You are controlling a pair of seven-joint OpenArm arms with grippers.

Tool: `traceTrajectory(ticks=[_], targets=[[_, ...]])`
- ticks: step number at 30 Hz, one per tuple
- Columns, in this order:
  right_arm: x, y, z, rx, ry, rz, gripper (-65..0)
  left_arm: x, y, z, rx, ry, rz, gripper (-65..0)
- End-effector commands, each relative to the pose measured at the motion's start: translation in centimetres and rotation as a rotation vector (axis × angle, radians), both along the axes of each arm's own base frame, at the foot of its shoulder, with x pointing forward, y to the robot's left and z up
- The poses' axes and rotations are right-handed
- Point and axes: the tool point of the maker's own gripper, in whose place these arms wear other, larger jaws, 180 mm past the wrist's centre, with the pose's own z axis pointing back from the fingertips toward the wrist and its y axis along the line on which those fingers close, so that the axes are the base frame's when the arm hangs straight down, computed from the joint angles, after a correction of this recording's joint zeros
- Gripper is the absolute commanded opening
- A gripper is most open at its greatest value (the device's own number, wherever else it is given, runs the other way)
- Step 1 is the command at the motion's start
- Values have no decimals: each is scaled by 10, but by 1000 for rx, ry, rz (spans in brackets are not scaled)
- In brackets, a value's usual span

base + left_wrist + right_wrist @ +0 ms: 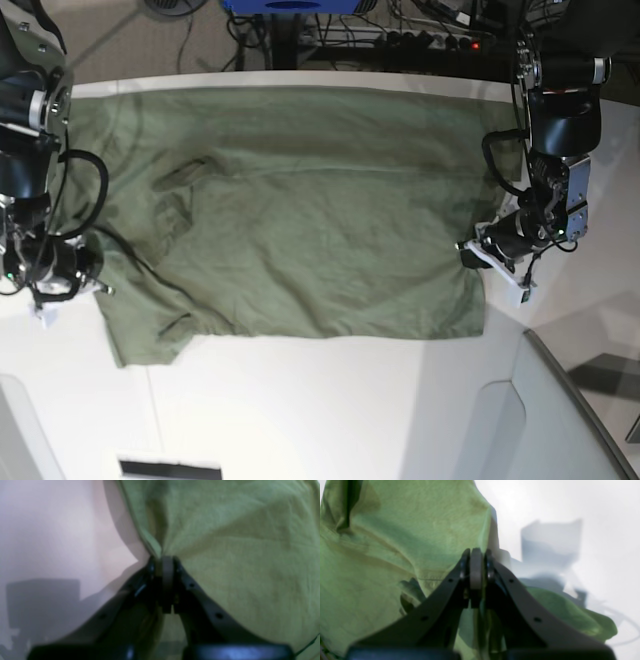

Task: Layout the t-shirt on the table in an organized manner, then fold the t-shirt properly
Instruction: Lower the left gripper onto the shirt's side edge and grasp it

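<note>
The olive-green t-shirt [300, 220] lies spread wide and mostly flat on the white table [330, 400], with creases and a small fold near its left side. My left gripper [470, 252] is at the shirt's right edge. In the left wrist view it [163, 560] is shut, pinching the cloth edge [225, 542]. My right gripper [95, 278] is at the shirt's left edge. In the right wrist view it [476, 553] is shut on the cloth edge [407, 530], with more cloth bunched beneath it.
A grey raised panel [545, 410] stands at the front right. Cables and a power strip [430, 30] lie beyond the table's far edge. A dark slot [170, 468] sits at the front edge. The shirt's top hem reaches the far edge.
</note>
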Motion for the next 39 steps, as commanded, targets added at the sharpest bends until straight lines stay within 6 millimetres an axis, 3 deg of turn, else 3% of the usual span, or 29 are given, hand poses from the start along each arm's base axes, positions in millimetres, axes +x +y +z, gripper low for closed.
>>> traceTrajectory(ticks=[1, 7, 13, 16, 21, 25, 32, 33, 36, 39], targets=[[20, -8, 19, -13, -63, -7, -650, 12, 10, 14, 18, -38, 3, -650], [20, -8, 20, -13, -65, -7, -650, 21, 3, 42, 57, -134, -48, -650], [20, -10, 20, -16, -65, -8, -650, -4, -4, 62, 132, -140, -143, -650], [20, -10, 20, -16, -65, -8, -650, -20, 6, 70, 152, -162, -121, -650], [20, -10, 20, -16, -65, -8, -650, -57, 26, 63, 183, -100, -88, -650], [20, -7, 20, -11, -65, -7, -650, -77, 25, 52, 184, -61, -97, -650], [20, -6, 19, -10, -64, -5, -650, -78, 26, 51, 184, -58, -91, -650], [20, -6, 19, -10, -64, -5, -650, -78, 26, 51, 184, -58, -91, -609], [20, -6, 19, -10, -64, -5, -650, -79, 33, 53, 200, -54, -93, -395], [20, -8, 20, -12, -64, -7, -650, -86, 37, 51, 209, -40, -94, -342]])
